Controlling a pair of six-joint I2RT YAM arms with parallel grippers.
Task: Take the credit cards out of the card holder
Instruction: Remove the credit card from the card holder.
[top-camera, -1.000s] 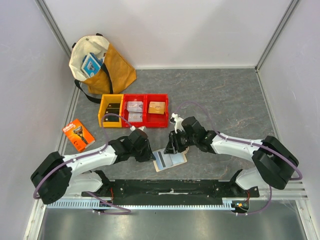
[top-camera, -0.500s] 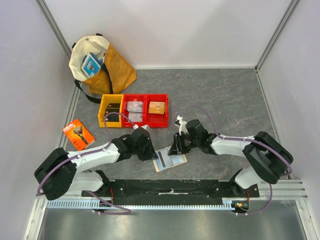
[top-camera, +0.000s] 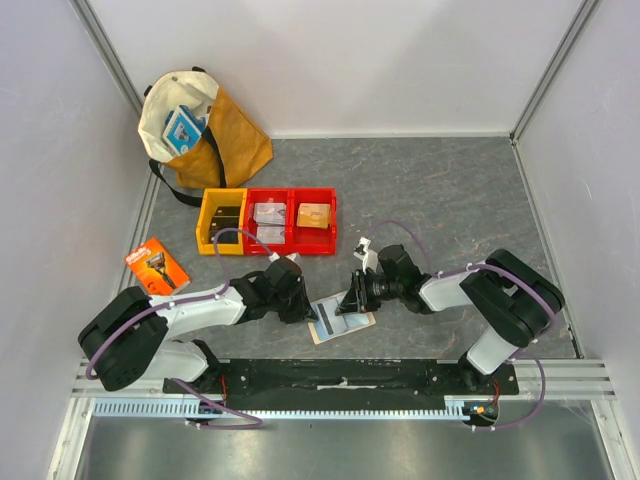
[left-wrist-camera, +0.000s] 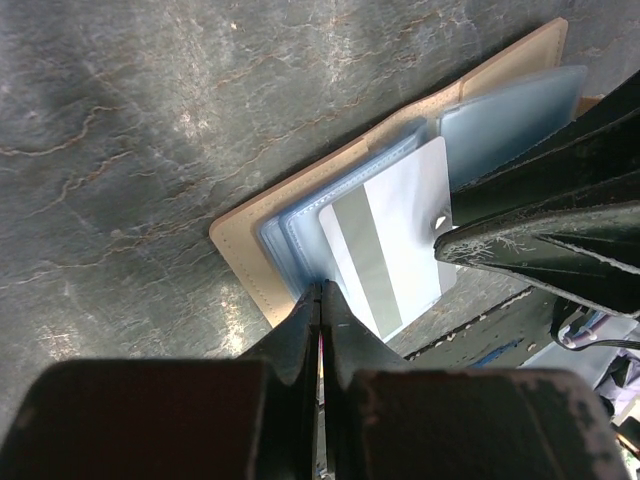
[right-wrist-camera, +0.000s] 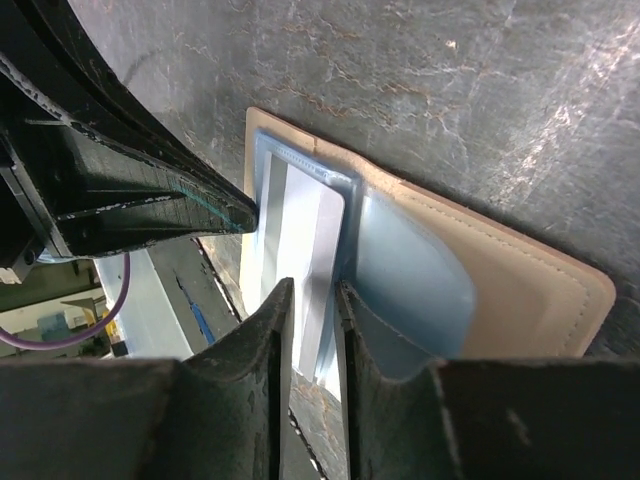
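My left tool (left-wrist-camera: 320, 288) presses shut at the sleeve edge of the card holder (left-wrist-camera: 243, 243), open on the surface (left-wrist-camera: 150, 120), perhaps pinching it; my right tool (right-wrist-camera: 312, 296), narrowly parted, straddles 1 light grey card (right-wrist-camera: 305, 230).

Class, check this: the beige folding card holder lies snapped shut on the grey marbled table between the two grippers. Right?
No. The beige folding card holder lies open, its pale blue sleeves and a white striped card exposed, as the left wrist view shows. The rest is right.
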